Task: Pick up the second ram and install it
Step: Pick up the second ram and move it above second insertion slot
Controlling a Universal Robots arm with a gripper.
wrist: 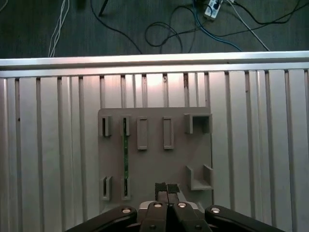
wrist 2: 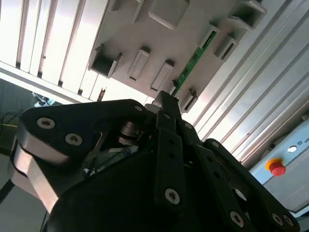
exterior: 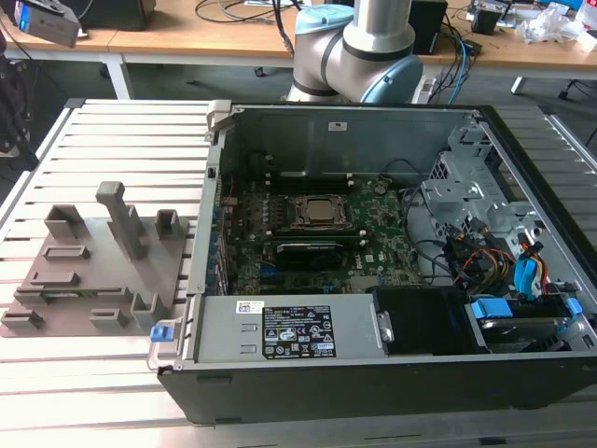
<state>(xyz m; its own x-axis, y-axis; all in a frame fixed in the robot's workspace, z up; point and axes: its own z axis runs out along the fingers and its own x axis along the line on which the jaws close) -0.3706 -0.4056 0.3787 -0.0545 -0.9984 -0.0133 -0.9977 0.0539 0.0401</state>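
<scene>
Second ram (wrist: 125,159) on edge in grey holder (wrist: 154,164), nbr slots (wrist: 142,133) empty; jaws pressed together, w/o load, apart from it.

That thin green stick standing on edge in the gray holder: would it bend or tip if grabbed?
Probably stiff: the second ram spans straight between two slots of the gray holder. Likely light, being so thin edge-on. Lifted out of the slots, it would probably topple on that narrow edge.

Slatted table (exterior: 140,140), grey holder (exterior: 84,280), open computer case (exterior: 280,392)
</scene>
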